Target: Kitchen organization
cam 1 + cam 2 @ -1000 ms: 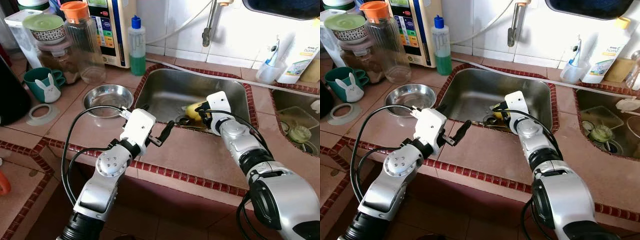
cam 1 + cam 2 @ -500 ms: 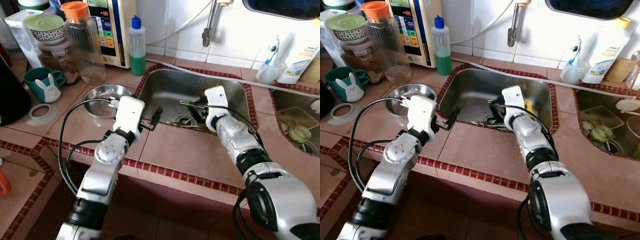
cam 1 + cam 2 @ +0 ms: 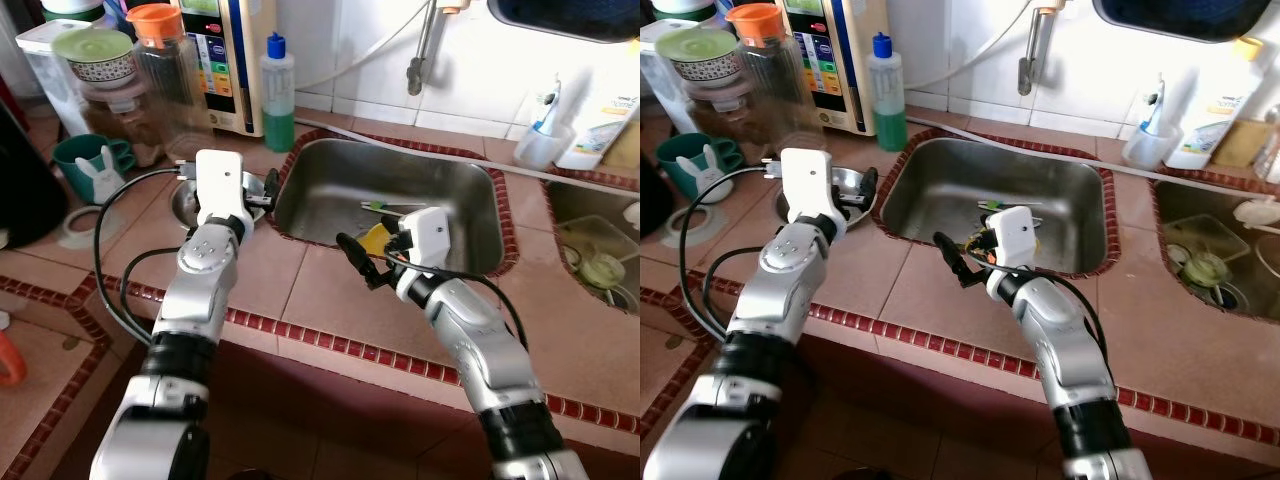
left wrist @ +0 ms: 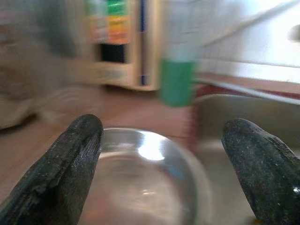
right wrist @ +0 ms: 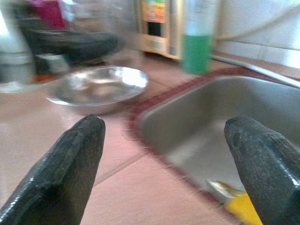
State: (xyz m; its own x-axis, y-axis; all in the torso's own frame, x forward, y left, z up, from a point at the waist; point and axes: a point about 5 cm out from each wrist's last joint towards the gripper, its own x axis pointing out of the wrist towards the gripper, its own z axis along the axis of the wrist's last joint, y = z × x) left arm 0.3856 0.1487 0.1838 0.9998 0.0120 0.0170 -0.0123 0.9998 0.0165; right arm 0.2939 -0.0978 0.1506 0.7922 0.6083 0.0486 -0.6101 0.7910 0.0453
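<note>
Left wrist view — left claw (image 4: 159,171) spread wide over steel bowl (image 4: 140,173); right claw (image 5: 164,168) wide — at sink (image 5: 206,122) rim.

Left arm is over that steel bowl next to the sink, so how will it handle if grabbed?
The steel bowl looks thin and shallow, so probably light and rigid. Its polished rim may slip between the left gripper's open jaws. Pushed, it would likely slide on the tiled counter.

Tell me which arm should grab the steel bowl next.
Left. Its end effector hovers open at the steel bowl. The right end effector is open above the counter by the sink.
</note>
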